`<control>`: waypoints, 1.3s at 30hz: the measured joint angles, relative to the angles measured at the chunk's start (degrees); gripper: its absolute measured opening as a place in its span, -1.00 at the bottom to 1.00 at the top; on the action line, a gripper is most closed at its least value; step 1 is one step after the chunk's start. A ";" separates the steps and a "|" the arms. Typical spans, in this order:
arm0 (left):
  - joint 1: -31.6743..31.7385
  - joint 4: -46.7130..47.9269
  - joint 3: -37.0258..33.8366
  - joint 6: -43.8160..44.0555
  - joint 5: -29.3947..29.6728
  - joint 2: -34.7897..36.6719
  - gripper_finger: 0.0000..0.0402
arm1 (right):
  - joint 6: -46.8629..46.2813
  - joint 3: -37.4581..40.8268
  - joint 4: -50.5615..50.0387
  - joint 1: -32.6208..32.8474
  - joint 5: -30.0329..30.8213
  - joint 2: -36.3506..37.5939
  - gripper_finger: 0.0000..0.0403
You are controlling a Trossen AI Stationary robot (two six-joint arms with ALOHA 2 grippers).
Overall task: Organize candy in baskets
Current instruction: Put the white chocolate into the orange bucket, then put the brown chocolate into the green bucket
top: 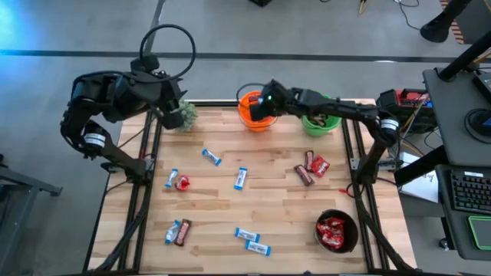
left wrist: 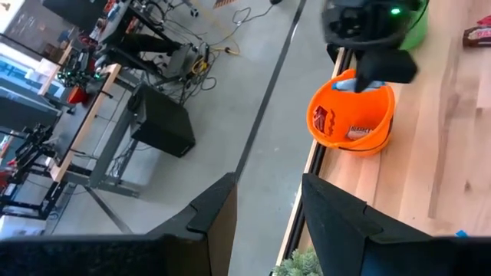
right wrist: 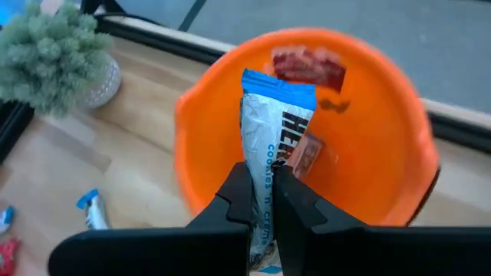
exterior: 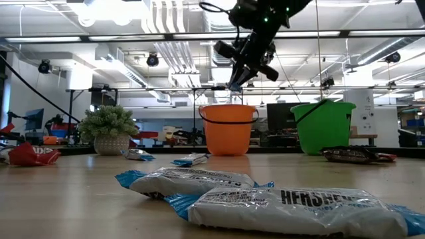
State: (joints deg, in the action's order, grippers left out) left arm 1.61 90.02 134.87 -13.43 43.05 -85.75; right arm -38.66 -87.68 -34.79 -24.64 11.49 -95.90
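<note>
The right gripper (right wrist: 261, 201) hangs over the orange basket (top: 254, 112) at the surface's far edge, jaws clamped on a blue-and-white bar (right wrist: 270, 146) held above its mouth. The left gripper (left wrist: 267, 218) waits above the far left corner near the potted plant (top: 181, 114), jaws apart and empty. Three baskets: orange, green basket (top: 321, 123) beside it, black basket (top: 336, 231) at the near right corner holding red packets. Six blue-and-white bars lie loose across the middle and near side.

Two blue-and-white Hershey's bars (exterior: 292, 211) lie closest on the bench (exterior: 66, 199). Beyond them stand an orange basket (exterior: 228, 129) and, at 3 o'clock from it, a green basket (exterior: 323, 127). The right gripper (exterior: 240, 78) hangs above the orange one. At 9 o'clock stands a potted plant (exterior: 109, 129).
</note>
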 joint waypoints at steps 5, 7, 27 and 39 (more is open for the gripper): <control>0.29 0.00 0.00 0.51 0.03 -0.90 -0.35 | 2.73 0.00 2.47 -3.53 -3.99 -0.46 -0.93; 0.46 0.00 0.00 0.66 0.03 -1.09 -0.35 | 2.86 0.00 2.79 -3.85 -4.53 -0.46 -0.89; 2.43 0.00 0.00 9.13 -0.09 -1.10 -0.31 | 6.40 0.00 3.82 -3.78 -5.06 -0.16 -0.11; 2.36 0.00 0.00 15.97 -5.02 -0.94 0.04 | 9.34 0.00 3.32 -3.76 -5.99 0.16 -0.12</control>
State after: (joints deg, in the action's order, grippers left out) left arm 3.97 90.02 134.87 2.54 38.04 -86.69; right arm -29.31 -87.68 -31.48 -28.40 5.50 -95.74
